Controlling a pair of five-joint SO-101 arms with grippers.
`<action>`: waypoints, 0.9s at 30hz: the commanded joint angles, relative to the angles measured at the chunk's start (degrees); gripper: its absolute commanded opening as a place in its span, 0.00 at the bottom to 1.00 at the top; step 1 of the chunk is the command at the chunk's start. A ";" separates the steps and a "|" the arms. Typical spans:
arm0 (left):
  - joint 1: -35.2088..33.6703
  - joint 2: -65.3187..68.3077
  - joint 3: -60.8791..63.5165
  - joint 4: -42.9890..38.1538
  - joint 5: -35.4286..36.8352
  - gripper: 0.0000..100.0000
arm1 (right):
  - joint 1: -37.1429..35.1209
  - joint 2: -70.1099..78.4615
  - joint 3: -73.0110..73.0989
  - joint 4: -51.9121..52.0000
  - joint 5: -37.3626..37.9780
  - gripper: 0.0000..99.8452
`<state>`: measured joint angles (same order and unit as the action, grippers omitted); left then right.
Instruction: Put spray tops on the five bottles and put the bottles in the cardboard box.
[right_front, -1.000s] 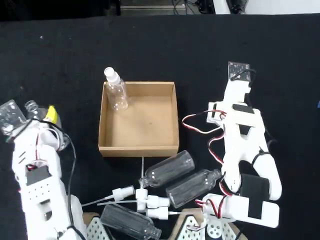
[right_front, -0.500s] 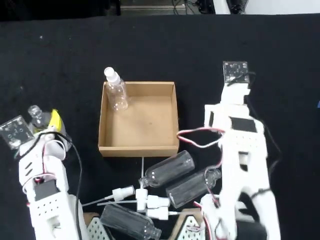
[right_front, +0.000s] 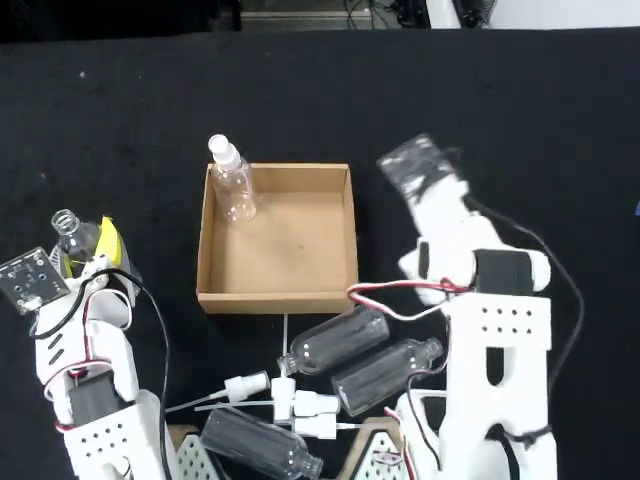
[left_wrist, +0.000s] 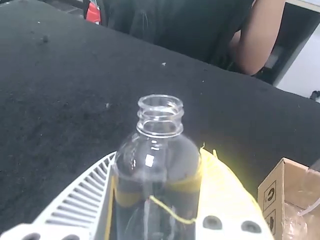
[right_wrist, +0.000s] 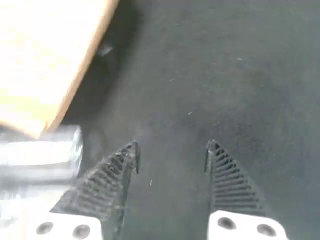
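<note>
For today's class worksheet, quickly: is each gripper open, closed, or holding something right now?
Left gripper: closed, holding an uncapped bottle.
Right gripper: open, holding nothing.

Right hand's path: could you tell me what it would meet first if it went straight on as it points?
Probably the bare black table: the right hand points at it, with the cardboard box and a bottle off to one side.
</note>
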<state>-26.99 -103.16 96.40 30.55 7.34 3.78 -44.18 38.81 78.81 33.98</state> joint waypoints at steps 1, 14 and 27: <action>-0.75 -1.41 0.92 0.26 0.79 0.03 | -8.09 -3.12 -12.26 17.85 9.85 0.19; -13.76 -1.23 0.92 -2.46 8.62 0.03 | -48.44 -2.68 -8.13 20.13 -1.14 0.19; -17.71 -0.88 0.92 -4.66 13.45 0.03 | -65.67 -2.68 14.55 -7.74 -18.90 0.19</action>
<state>-43.78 -103.34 96.40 27.56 20.35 -59.16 -44.26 50.95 77.41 17.54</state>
